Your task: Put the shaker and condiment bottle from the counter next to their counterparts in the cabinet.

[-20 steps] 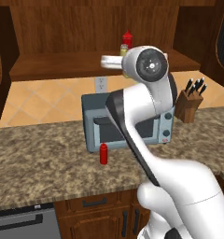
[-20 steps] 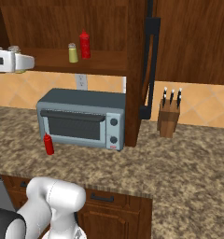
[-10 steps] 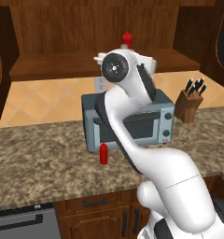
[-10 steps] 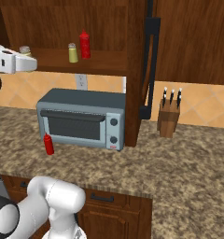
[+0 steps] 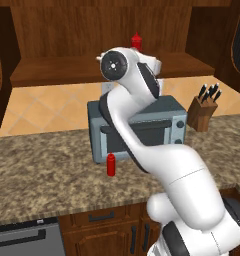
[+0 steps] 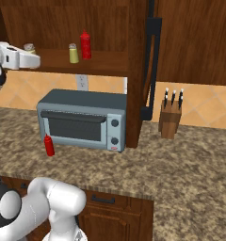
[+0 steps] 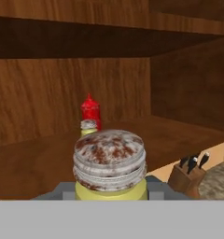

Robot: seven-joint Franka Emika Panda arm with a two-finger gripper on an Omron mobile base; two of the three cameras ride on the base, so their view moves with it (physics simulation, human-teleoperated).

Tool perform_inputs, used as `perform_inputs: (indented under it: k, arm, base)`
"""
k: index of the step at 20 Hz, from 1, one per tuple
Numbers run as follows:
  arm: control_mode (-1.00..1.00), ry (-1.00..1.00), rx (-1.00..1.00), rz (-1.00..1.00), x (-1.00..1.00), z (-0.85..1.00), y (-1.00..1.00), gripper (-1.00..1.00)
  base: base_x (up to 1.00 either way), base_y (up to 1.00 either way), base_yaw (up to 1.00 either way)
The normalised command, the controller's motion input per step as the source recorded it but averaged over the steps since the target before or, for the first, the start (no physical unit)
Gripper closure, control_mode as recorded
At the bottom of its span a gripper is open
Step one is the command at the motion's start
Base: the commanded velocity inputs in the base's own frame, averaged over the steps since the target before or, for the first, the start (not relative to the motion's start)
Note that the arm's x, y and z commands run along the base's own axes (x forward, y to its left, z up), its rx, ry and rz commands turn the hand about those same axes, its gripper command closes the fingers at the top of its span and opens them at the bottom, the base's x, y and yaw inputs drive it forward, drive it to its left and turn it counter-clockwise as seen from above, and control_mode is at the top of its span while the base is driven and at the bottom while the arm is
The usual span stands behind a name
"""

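1. While the arm reaches up toward the cabinet (image 6: 53,28), the gripper (image 7: 111,196) has its jaws closed on the shaker (image 7: 110,164), whose speckled silver cap sits close to the hand camera.
2. On the cabinet's shelf (image 6: 105,61) stand 2 counterparts: the twin shaker (image 6: 74,53) and, touching or just beside it, the red twin bottle (image 6: 85,44).
3. Down on the counter (image 6: 181,160), the condiment bottle (image 6: 49,145) stands upright just in front of the toaster oven (image 6: 82,120), at its left corner.
4. Well to the right of the oven sits a knife block (image 6: 170,117).
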Motion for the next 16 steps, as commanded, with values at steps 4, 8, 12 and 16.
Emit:
perform_inputs:
  k: [4,8,12,16]
  arm:
    - [-1.00,0.00,0.00,0.00,0.53,-0.03,0.00,1.00]
    - [-1.00,0.00,0.00,0.00,0.49,-0.04,0.00,1.00]
    - [-1.00,0.00,0.00,0.00,0.47,-0.23,0.00,1.00]
    - [-1.00,0.00,0.00,-0.01,0.37,-0.25,-0.02,1.00]
  base:
    - [0.00,0.00,0.00]
    - [0.00,0.00,0.00]
    - [0.00,0.00,0.00]
    - [0.00,0.00,0.00]
